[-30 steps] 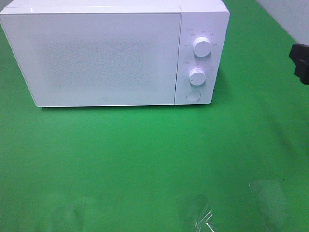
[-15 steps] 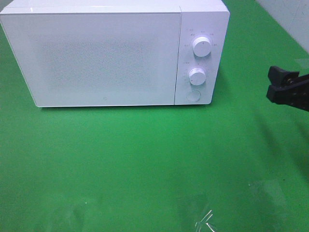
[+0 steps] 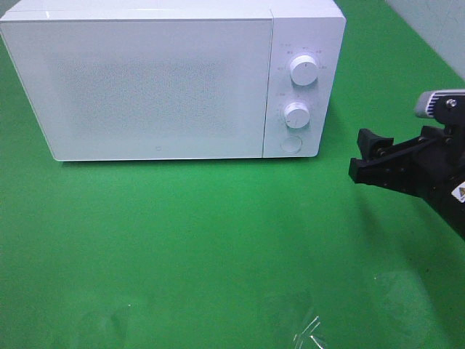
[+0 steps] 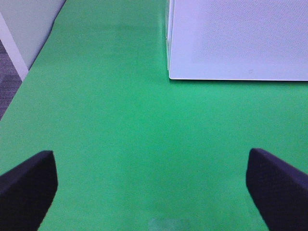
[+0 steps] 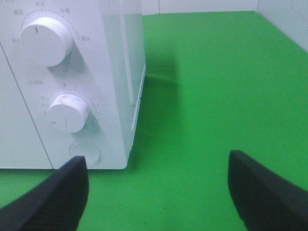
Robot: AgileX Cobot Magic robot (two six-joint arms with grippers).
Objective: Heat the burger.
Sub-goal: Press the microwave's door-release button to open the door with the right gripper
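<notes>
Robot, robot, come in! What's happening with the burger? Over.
Left gripper open, empty. Right gripper open, facing microwave knobs. Burger not in view; door shut.

Lab setup: green mat, microwave

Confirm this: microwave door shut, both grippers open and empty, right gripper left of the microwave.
Not quite. The right gripper is to the right of the microwave, by its knobs, as the exterior high view shows. The door is shut; both grippers are open and empty.
</notes>
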